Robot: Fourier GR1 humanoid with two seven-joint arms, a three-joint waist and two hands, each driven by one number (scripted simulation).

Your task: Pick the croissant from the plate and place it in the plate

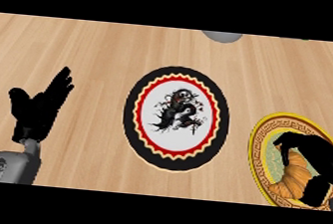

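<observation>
two plates sit on the wooden counter, and nearest, the right hand [320, 165] curls its fingers around the croissant [291, 176] on the yellow plate [265, 127], likely to lift it. left hand [38, 104] rests open; black-rimmed plate [142, 107] waits mid-counter.

Light wooden counter [87, 42] right across the view, pale grain running near to far in long streaks, slightly darker bands here and there. Up at the far edge, just right of centre, a grey rounded object [222, 36], cut off by the view's top, only its lower curve showing; too little on show to name it. Further right along that same far edge, a thin dark green sliver [295, 39], barely peeking in, well apart from the grey shape. Impossible to tell whether either touches the wood.
</observation>
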